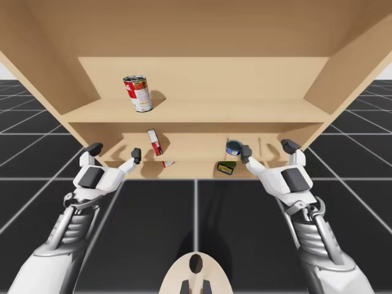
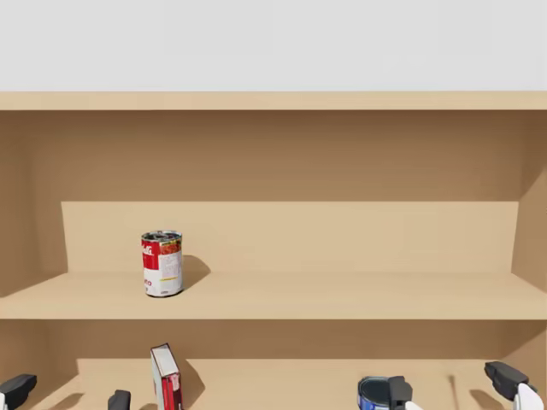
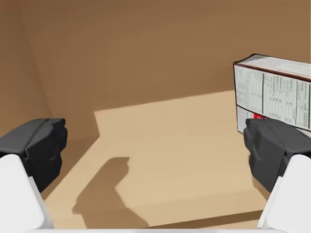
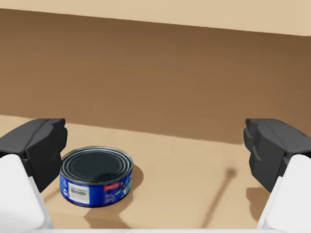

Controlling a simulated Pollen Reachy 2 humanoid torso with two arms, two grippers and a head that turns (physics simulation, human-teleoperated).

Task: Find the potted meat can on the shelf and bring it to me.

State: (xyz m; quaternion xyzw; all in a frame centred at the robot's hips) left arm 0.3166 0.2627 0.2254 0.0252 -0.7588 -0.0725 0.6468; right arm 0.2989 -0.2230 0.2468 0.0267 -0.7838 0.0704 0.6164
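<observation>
A small dark green and yellow can (image 1: 226, 168) lies at the front edge of the lower shelf (image 1: 195, 153), just left of my right gripper (image 1: 267, 149). That gripper is open, and a low round blue can (image 4: 96, 183) stands ahead of its left finger (image 4: 41, 145). My left gripper (image 1: 115, 152) is open too, at the lower shelf's left end, holding nothing. Beside its right finger (image 3: 269, 145) stands an upright red box (image 3: 272, 97). In the head view both grippers, left (image 2: 68, 395) and right (image 2: 453, 384), peek in at the bottom.
A red and white tall can (image 1: 138, 93) stands on the upper shelf (image 1: 245, 110) towards the left. A small red and white item (image 1: 167, 163) lies near the lower shelf's front. Wooden side walls close the shelf on both sides.
</observation>
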